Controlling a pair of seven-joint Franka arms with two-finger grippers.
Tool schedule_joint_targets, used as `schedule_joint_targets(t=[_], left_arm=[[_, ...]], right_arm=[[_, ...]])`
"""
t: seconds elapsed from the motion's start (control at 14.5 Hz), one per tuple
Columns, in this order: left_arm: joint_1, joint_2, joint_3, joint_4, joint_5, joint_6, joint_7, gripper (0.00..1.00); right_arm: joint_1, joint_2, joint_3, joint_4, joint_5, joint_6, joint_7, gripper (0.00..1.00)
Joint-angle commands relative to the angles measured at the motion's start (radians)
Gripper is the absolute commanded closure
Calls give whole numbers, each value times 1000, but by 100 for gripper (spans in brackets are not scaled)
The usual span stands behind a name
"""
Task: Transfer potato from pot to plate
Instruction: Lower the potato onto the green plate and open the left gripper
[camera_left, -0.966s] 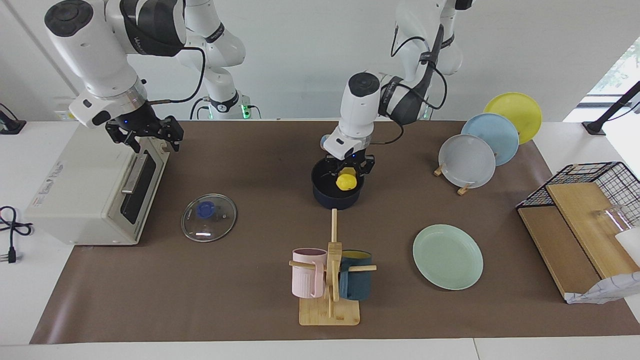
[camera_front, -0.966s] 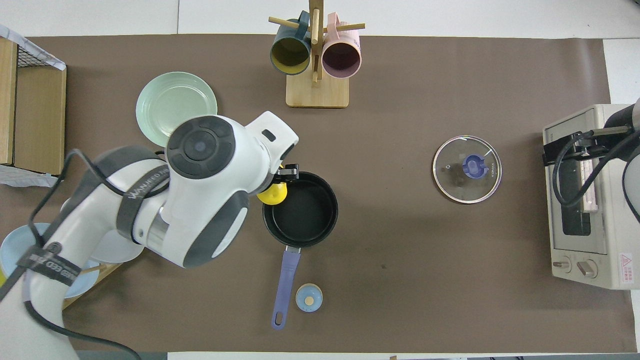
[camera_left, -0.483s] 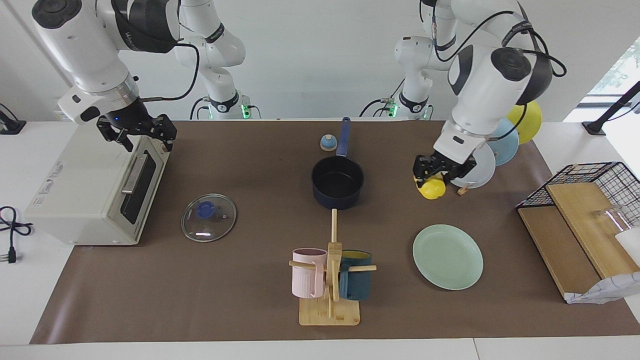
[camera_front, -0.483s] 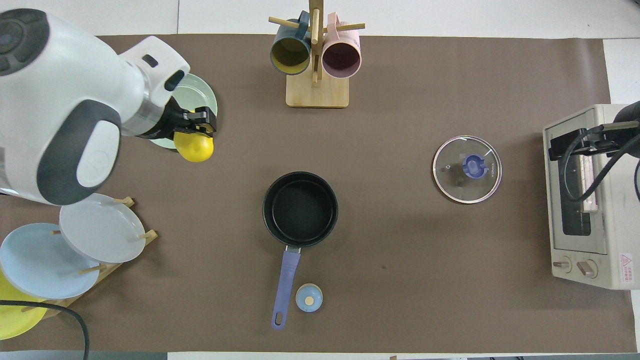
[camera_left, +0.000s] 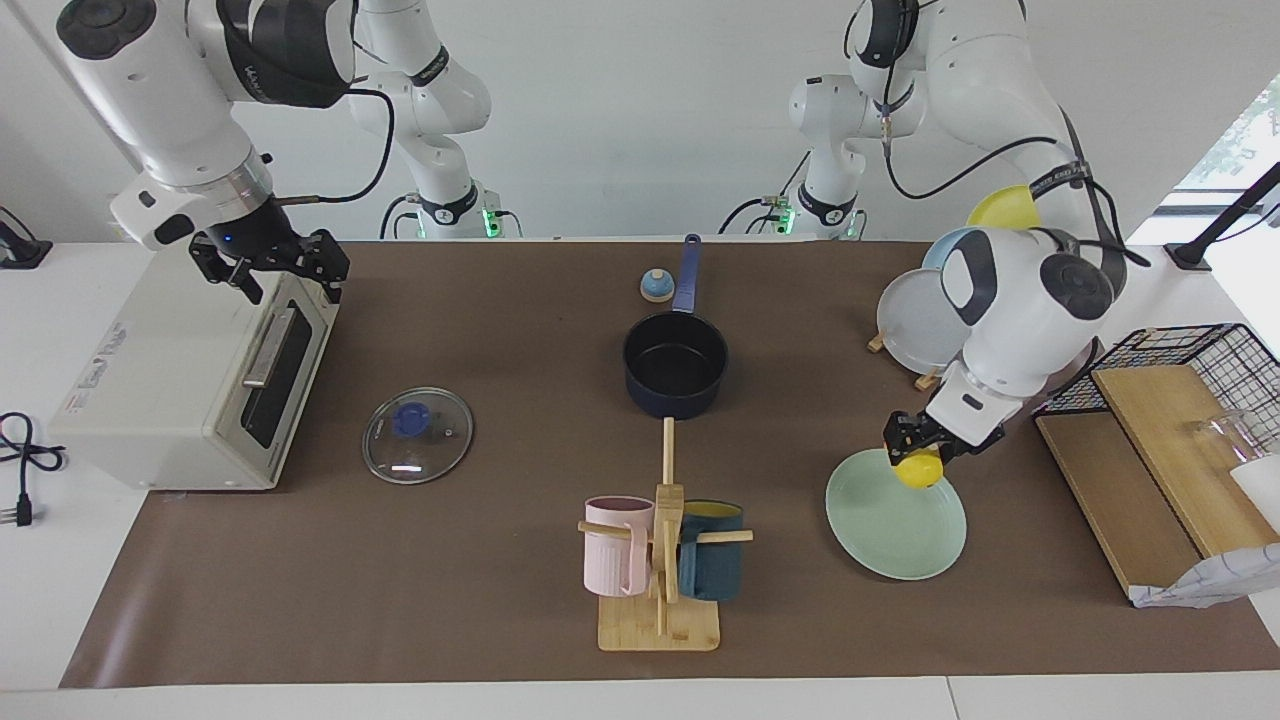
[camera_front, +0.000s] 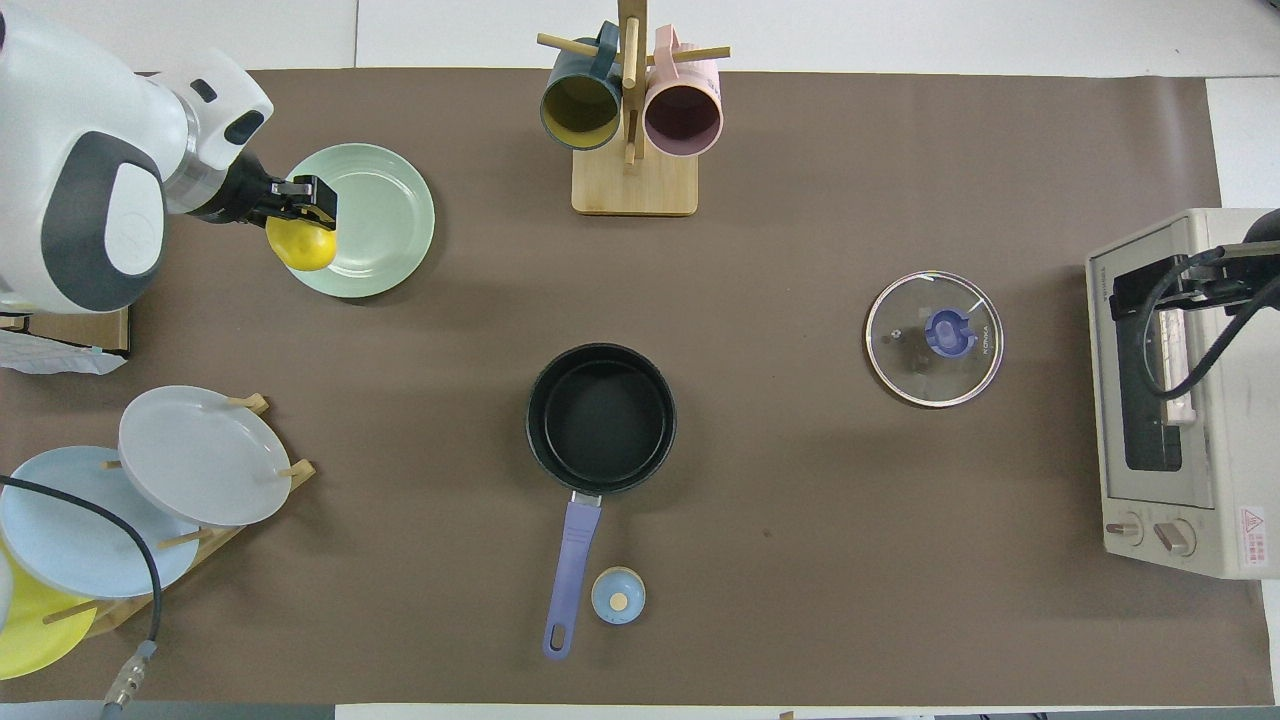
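Observation:
The yellow potato (camera_left: 919, 471) (camera_front: 300, 245) hangs in my left gripper (camera_left: 915, 447) (camera_front: 297, 202), which is shut on it just above the rim of the mint-green plate (camera_left: 890, 520) (camera_front: 375, 225), at the plate's edge toward the left arm's end of the table. The navy pot (camera_left: 675, 372) (camera_front: 601, 417) stands mid-table with nothing in it, its blue handle (camera_front: 569, 575) pointing toward the robots. Over the toaster oven (camera_left: 190, 365) (camera_front: 1180, 385) waits my right gripper (camera_left: 268, 272), open with nothing between its fingers.
A glass lid (camera_left: 417, 435) (camera_front: 934, 338) lies between pot and oven. A wooden mug rack (camera_left: 660, 560) (camera_front: 632, 120) holds a pink and a teal mug. A plate rack (camera_left: 935, 320) (camera_front: 150, 490) stands near the left arm. A small blue knob (camera_front: 618, 595) and a wire basket (camera_left: 1180, 400) are there too.
My left gripper has carried the potato out of the pot, across the table and down to the mint-green plate's edge. The right gripper has hardly moved.

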Motion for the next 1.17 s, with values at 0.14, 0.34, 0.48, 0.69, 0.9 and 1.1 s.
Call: schedule_joint_targets(t=[0.14,0.34,0.48,0.69,0.9,1.1], left_arm=[[-4,57,-6,-2,32,72,18,100],[-4,54,-4,-40,45,102,38,100],[-8,50,-4,-71,48,147,45,100],[-11,48,-2,-57,51,138,45,0],[7,-13,-4,-21,43,48,35,0],[25,-140,14,0,45,-106,0,0]], right_arm=[[-8,5,5,9,6,-20,13,0],[-7,5,5,9,6,-20,15,0],[-7,5,5,9,6,-20,15,0],[-8,5,5,9,6,-20,13,0],[-7,5,5,9,6,-20,13,0],[-8,5,6,9,6,-20,13,0]])
